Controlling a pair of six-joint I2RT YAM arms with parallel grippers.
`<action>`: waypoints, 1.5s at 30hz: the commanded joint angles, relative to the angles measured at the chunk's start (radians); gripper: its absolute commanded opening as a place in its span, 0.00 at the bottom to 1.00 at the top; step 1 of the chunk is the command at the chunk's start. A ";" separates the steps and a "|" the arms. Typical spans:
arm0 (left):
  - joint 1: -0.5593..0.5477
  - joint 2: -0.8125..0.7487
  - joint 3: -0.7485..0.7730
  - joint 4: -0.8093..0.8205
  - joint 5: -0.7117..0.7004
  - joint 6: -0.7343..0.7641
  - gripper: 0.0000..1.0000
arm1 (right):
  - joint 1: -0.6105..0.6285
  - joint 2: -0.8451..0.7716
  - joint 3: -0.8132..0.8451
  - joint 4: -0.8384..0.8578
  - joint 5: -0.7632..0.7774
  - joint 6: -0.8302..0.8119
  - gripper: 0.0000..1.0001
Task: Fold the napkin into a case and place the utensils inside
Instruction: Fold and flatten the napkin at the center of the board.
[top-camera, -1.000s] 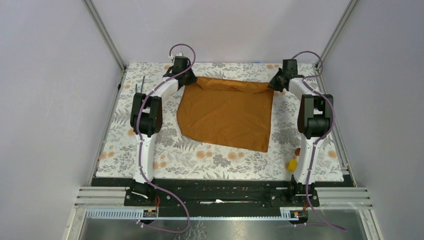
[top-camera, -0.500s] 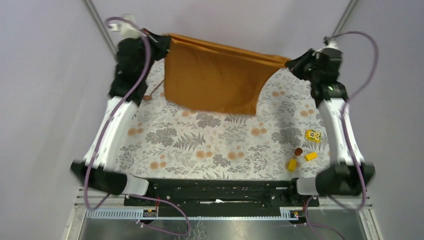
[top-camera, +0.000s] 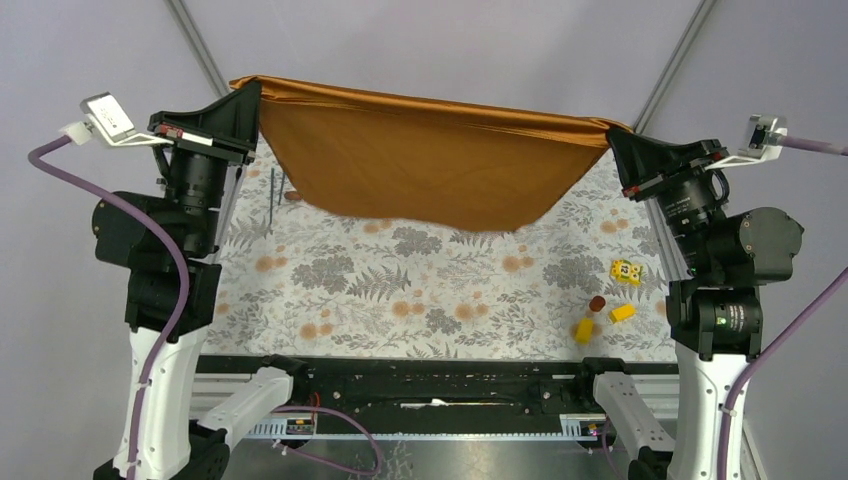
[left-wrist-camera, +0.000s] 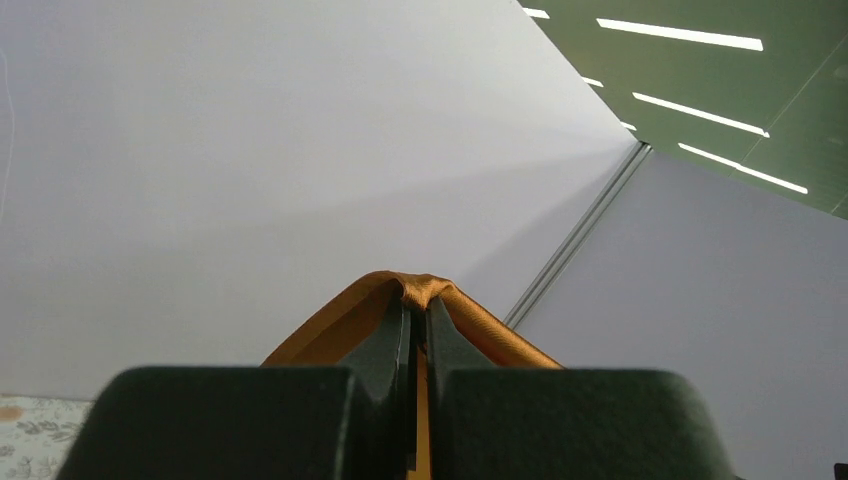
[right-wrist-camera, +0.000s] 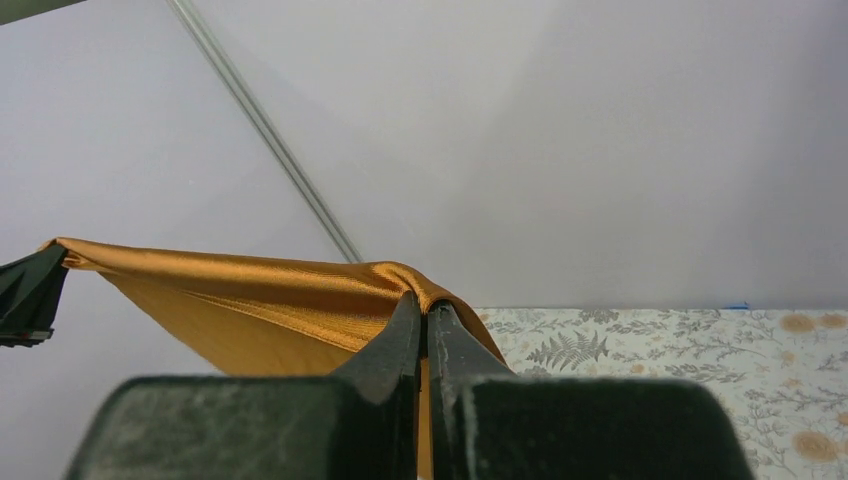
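The rust-orange napkin (top-camera: 430, 165) is being held aloft above the far part of the floral tablecloth (top-camera: 400, 290), its upper edge being stretched almost taut between the two raised arms. One top corner is being pinched by the left gripper (top-camera: 252, 92), whose jaws are being pressed tight on the cloth; in the left wrist view a small bunch of orange fabric is being squeezed out just past the fingertips. The opposite top corner is being clamped in the same way by the right gripper (top-camera: 615, 135), its jaws being closed on the cloth, with a fold bulging over the tips in the right wrist view. Below the stretched edge the napkin is being let hang as one open sheet, not yet folded into a case, its lower hem curving and dipping lowest right of the middle; whether that hem is touching the tablecloth cannot be told. At the far left of the tablecloth, just below the napkin's left lower edge, the round bowl of the copper-brown spoon (top-camera: 292, 196) is being shown, with thin dark grey rods (top-camera: 272, 185) just beside it. Three small yellow blocks (top-camera: 621, 313) and a small brown round piece (top-camera: 597, 302) are being left lying near the right front corner, well apart from the napkin
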 joint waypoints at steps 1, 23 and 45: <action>0.012 0.023 -0.027 0.053 -0.062 -0.015 0.00 | -0.010 -0.004 -0.010 -0.002 0.098 0.009 0.00; 0.023 1.203 0.137 0.280 0.094 -0.013 0.00 | -0.028 1.054 0.043 0.168 0.409 -0.106 0.00; 0.044 1.111 -0.057 0.075 0.213 -0.239 0.00 | -0.081 1.142 0.171 -0.218 0.261 -0.133 0.00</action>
